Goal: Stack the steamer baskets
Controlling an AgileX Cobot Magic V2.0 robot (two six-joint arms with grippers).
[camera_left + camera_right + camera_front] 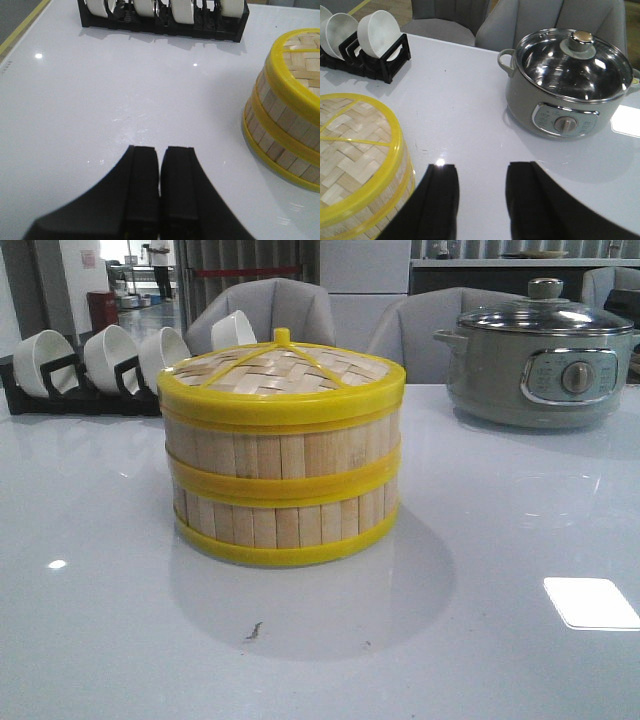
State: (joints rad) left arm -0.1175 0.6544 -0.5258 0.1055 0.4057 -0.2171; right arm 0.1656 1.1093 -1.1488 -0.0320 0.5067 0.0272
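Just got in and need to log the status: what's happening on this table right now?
Nothing is being handled at the moment. The two steamer baskets already sit stacked on the white table, with the woven lid on top. The left gripper is shut and holds nothing; the right gripper is open and holds nothing. Both are beside the stack, not touching it. A bowl rack and a grey electric pot stand further back.

pale-slatted steamer baskets with yellow bands, woven yellow-rimmed lid, grey pot
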